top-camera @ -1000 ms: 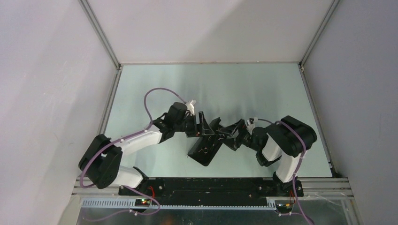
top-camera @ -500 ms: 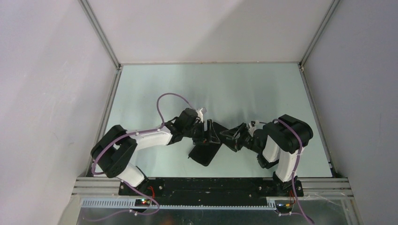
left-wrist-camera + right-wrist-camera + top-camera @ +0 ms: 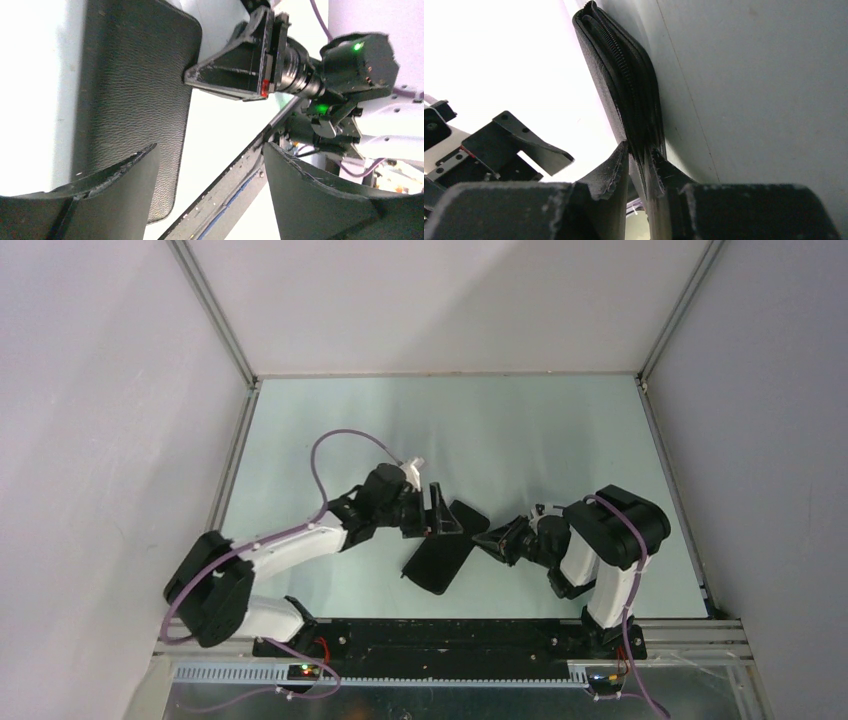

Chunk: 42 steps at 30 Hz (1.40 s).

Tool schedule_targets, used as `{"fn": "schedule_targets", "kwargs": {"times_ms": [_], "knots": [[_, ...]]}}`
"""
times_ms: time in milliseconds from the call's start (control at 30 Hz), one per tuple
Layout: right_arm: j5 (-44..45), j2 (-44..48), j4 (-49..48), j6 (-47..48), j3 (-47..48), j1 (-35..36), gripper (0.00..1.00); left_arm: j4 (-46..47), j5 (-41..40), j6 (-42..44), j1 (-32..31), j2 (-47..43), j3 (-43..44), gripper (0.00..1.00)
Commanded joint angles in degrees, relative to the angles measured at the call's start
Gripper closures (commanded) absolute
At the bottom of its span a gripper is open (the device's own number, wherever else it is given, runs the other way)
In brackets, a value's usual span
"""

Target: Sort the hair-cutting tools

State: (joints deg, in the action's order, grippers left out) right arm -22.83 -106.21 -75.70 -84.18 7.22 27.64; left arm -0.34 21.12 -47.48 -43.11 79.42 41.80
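The hair-cutting tools are hidden; no scissors or comb show in any view. A black zip case (image 3: 438, 562) lies flat at the table's middle front. My right gripper (image 3: 484, 541) pinches its right edge: in the right wrist view both fingers (image 3: 616, 167) press on the case's zippered rim (image 3: 621, 75). My left gripper (image 3: 452, 519) hovers over the case's far end, open and empty. In the left wrist view the leather case (image 3: 130, 85) lies left of my open left gripper (image 3: 210, 165), and the right gripper (image 3: 192, 76) touches the case's edge.
The pale green table (image 3: 450, 430) is walled by grey panels on three sides. A black rail (image 3: 235, 185) with the arm bases (image 3: 440, 635) runs along the near edge. The left gripper's finger (image 3: 519, 142) hangs just left of the case in the right wrist view.
The right gripper has shut onto the case's edge. The left arm swung right, then drew back a little. Silver glints seen on the case a second ago no longer show.
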Motion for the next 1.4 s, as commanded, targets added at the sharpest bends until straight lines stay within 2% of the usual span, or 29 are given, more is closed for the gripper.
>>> {"fn": "schedule_targets", "kwargs": {"times_ms": [0, 200, 367, 667, 900, 1167, 1267, 1367], "knots": [[0.9, 0.5, 7.1, 1.5, 0.2, 0.0, 0.8, -6.6, -4.7, 4.6, 4.8, -5.3, 2.2, 0.18], [0.7, 1.8, 11.4, 3.8, 1.9, -0.1, 0.8, -10.1, -1.1, 11.9, 10.8, 0.1, 3.0, 0.2], [0.4, 3.7, 15.9, 6.3, 3.6, -0.1, 0.81, -13.1, 3.4, 17.0, 11.3, 9.0, 8.2, 0.23], [-0.1, 6.7, 27.1, 12.0, 8.1, 0.1, 0.81, -15.2, 7.0, 19.0, 10.7, 18.0, 12.4, 0.29], [-0.3, 9.0, 35.4, 17.0, 12.0, 0.2, 0.81, -16.1, 3.6, 17.6, 9.6, 21.6, 12.5, 0.41], [-2.2, 7.3, 43.9, 23.0, 19.2, 0.1, 0.81, -13.5, -1.6, 11.3, 8.6, 18.6, 8.4, 0.52], [-3.4, 5.8, 49.7, 28.2, 25.2, 0.1, 0.82, -11.4, -5.2, 8.2, 10.0, 15.3, 4.3, 0.56], [-4.7, 2.1, 56.9, 34.4, 35.5, 0.4, 0.83, -8.2, -7.0, 4.8, 12.3, 11.0, 0.7, 0.57]]}}
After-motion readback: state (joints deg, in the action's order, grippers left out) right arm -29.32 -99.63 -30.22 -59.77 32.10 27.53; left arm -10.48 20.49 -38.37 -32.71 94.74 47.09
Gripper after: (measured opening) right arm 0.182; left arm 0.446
